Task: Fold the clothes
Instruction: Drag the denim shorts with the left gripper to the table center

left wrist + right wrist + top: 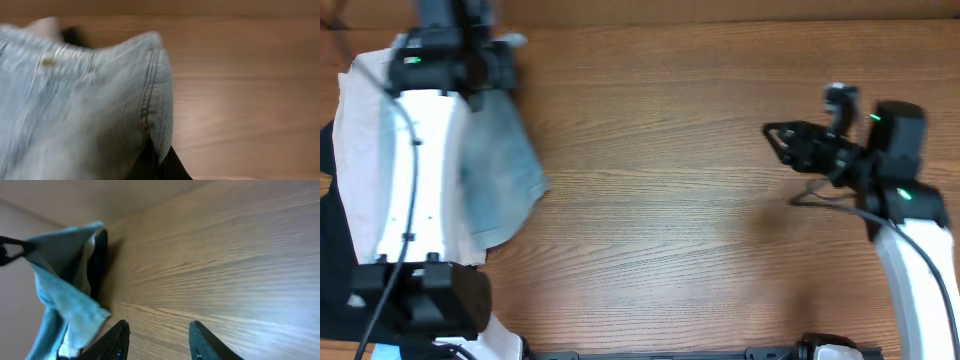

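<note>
The denim shorts [505,170] are at the left edge of the table [700,220], toward the far-left corner. In the overhead view we see them partly hidden under the white left arm, with a faded blue panel spreading out to its right over the wood. From the right wrist camera they look raised, hanging in loose folds above the tabletop from a dark finger. The left gripper [156,167] is clamped on the shorts. In its own camera we see a stitched hem running down into the dark fingers, and blurred denim fills the left half of the frame. A beige cloth [365,150] lies under and beside the left arm along the left edge. A black garment [328,240] sits at the very edge next to it. The right gripper [775,135] is near the right edge, well apart from the shorts. Its fingers [117,340] are spread, with only bare wood between them.
</note>
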Controlling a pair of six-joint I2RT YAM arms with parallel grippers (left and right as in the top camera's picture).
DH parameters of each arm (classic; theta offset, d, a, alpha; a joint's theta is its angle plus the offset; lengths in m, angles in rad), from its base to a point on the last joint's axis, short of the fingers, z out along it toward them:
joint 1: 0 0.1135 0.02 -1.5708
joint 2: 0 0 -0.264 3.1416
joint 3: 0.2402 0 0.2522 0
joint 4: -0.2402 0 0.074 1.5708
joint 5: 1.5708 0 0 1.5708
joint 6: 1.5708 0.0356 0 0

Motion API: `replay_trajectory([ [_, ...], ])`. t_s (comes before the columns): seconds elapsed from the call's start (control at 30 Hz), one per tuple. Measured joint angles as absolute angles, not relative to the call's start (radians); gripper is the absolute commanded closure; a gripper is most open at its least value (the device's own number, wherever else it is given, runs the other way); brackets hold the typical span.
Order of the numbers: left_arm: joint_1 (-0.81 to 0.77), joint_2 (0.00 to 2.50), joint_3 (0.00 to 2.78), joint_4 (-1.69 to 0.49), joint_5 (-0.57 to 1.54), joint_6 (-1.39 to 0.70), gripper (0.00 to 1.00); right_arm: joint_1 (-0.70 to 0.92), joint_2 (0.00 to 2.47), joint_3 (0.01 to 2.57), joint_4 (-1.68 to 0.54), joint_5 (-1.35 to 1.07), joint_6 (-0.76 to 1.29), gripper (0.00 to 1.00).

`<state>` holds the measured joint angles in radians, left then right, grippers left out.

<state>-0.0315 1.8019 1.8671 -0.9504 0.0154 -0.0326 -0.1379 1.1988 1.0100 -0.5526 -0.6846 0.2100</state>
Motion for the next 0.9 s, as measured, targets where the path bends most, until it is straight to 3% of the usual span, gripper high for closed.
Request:
replay_trajectory([
  [0.2, -0.284, 1.858, 1.867, -0.857, 0.057, -0.070, 0.95, -0.271, 1.040, 1.010, -0.688, -0.684, 0.209, 0.58],
  [0.43, -0.541, 2.077, 1.868, -0.577, 0.124, -0.110, 0.96, -0.331, 1.008, 1.010, -0.777, -0.676, 0.197, 0.57],
  [0.73, -0.672, 2.243, 1.867, -0.377, 0.187, -0.168, 0.96, -0.390, 1.008, 1.010, -0.781, -0.673, 0.186, 0.51],
  [0.83, -0.672, 2.243, 1.890, -0.374, 0.194, -0.182, 0.91, -0.419, 1.008, 1.010, -0.788, -0.673, 0.185, 0.51],
  [0.9, -0.670, 2.243, 1.925, -0.406, 0.200, -0.186, 0.78, -0.433, 1.008, 1.010, -0.793, -0.673, 0.185, 0.51],
])
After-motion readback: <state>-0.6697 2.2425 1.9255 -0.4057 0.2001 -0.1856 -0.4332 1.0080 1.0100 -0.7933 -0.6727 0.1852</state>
